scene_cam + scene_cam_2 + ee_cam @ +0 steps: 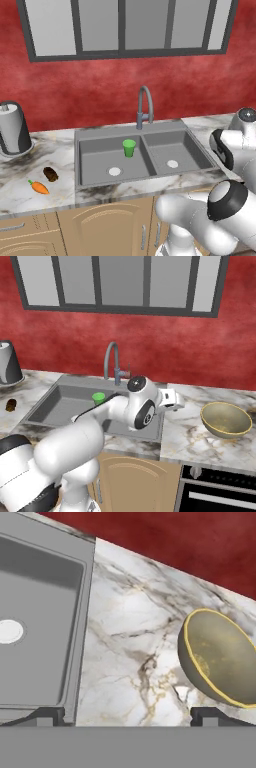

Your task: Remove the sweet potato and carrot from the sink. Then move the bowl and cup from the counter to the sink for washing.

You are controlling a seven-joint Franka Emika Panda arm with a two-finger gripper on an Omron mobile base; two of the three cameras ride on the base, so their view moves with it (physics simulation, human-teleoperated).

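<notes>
Dark fingertips of your gripper spread wide, empty, over counter right of sink, heading for bowl beside it. Cup already in left basin; carrot, potato out, counter's left end.

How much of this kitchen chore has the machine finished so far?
Most of it looks done. The sweet potato and carrot lie on the counter left of the sink, and the cup stands in the left basin. In hand: the open gripper, holding nothing, hangs over the counter between sink and bowl. Left: the bowl, on the counter to the right, has to go into the sink.
</notes>
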